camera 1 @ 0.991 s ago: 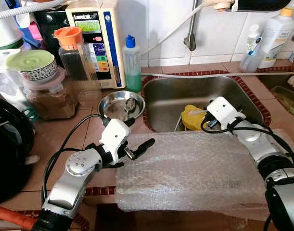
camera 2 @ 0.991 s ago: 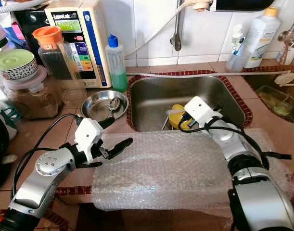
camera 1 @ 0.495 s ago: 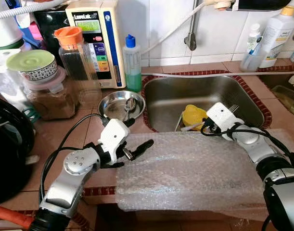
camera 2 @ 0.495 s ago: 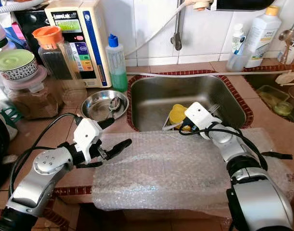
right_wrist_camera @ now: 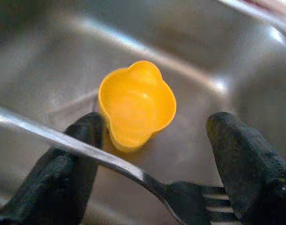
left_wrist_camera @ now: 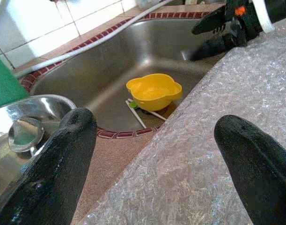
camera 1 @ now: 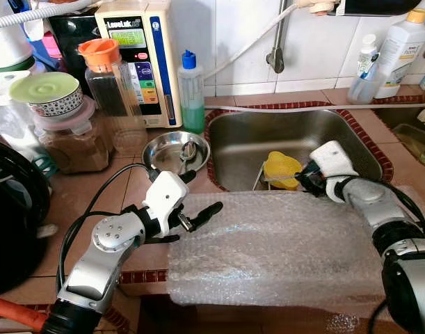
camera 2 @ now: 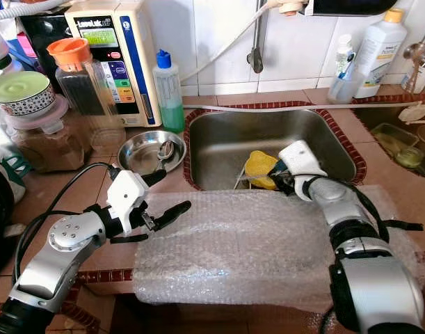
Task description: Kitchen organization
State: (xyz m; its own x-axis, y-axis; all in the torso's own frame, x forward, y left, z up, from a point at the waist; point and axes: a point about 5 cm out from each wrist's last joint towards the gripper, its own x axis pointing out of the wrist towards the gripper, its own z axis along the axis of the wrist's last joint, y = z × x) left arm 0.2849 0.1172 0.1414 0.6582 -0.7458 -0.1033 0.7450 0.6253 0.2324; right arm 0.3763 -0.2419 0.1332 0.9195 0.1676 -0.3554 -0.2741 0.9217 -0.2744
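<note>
Early stage: yellow bowl [camera 1: 282, 169] sits in the sink [camera 1: 247, 139] with chopsticks [left_wrist_camera: 135, 114] beside it, nothing cleared yet. Right hand [right_wrist_camera: 152, 154] is down in the sink just beside the bowl, fingers spread, a fork [right_wrist_camera: 133, 171] lying across them. Left hand [camera 1: 198, 217] hovers spread and empty over the bubble wrap [camera 1: 282, 247] on the desk [camera 1: 139, 191].
</note>
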